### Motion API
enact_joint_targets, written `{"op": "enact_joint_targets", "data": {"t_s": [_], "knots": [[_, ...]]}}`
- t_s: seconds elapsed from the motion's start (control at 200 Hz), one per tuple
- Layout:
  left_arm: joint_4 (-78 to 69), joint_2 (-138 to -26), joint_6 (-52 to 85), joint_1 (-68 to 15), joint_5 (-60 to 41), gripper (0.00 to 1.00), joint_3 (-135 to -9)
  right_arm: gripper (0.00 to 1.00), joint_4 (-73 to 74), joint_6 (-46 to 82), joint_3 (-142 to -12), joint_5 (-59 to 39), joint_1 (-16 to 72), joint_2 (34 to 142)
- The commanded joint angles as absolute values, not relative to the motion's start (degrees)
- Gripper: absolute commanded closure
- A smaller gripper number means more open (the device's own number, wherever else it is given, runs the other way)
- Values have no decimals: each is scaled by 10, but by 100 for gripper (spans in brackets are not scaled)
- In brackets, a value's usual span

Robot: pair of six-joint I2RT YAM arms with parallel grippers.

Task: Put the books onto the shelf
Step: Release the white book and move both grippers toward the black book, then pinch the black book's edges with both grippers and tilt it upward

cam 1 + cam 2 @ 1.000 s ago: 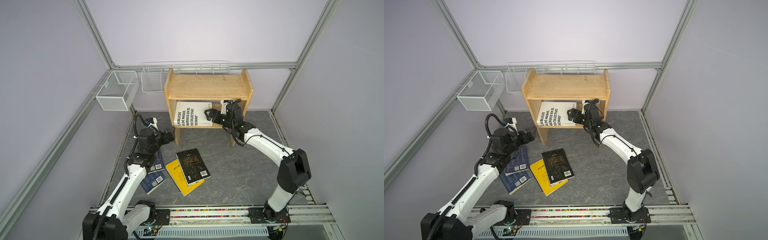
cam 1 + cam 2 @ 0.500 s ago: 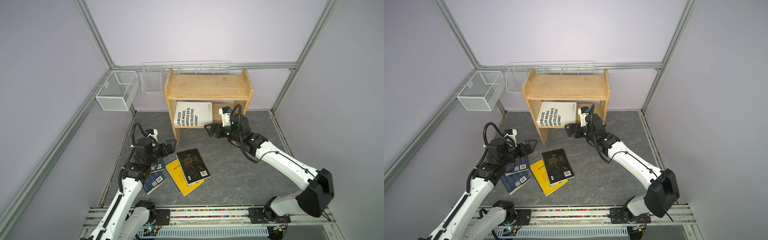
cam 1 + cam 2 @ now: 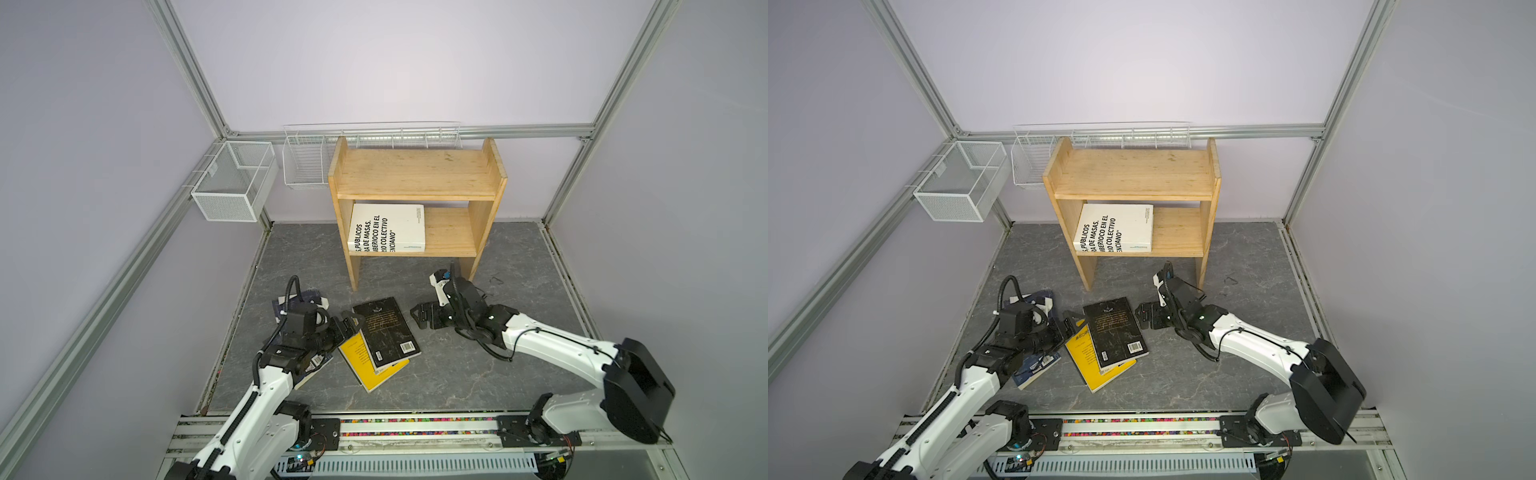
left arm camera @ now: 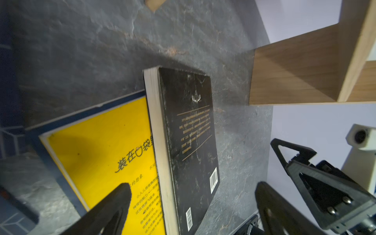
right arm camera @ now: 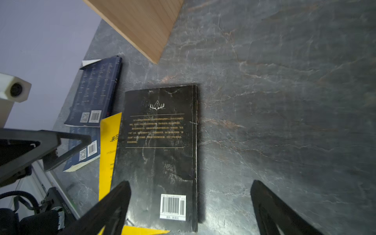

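Observation:
The pine shelf [image 3: 415, 174] [image 3: 1129, 174] stands at the back, with a thick white book [image 3: 388, 228] [image 3: 1115, 228] lying on its lower tier. On the floor a black book [image 3: 384, 328] [image 4: 189, 142] [image 5: 160, 152] lies across a yellow one [image 3: 361, 365] [image 4: 101, 146]. Navy books [image 3: 309, 297] [image 5: 95, 95] lie further left, partly under my left arm. My left gripper [image 3: 347, 328] [image 4: 193, 188] is open at the black book's left edge. Right of that book, my right gripper [image 3: 419, 318] [image 5: 190, 184] hangs open and empty.
Two white wire baskets [image 3: 232, 183] [image 3: 307, 162] hang on the frame left of the shelf. The shelf's left side panel [image 3: 353, 270] reaches the floor just behind the books. The arms' rail [image 3: 415, 428] runs along the front edge.
My right gripper has pulled back from the shelf's lower tier and lowered to hang above the floor beside the black book. My left gripper has moved toward the black and yellow books.

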State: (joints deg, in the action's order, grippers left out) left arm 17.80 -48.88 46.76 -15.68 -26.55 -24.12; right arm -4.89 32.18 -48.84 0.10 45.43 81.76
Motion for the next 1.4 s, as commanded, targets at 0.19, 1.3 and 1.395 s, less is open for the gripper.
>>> {"op": "enact_joint_targets", "data": {"t_s": [0.19,1.3,1.395], "knots": [[102,-565,518,-203,-243,4,-208,11,38,357,-527,-76,454,966],[-107,-556,616,-204,-235,25,-137,39,105,417,-587,-206,446,1149],[-101,-545,643,-204,-227,30,-134,39,125,430,-591,-230,446,1148]]}}
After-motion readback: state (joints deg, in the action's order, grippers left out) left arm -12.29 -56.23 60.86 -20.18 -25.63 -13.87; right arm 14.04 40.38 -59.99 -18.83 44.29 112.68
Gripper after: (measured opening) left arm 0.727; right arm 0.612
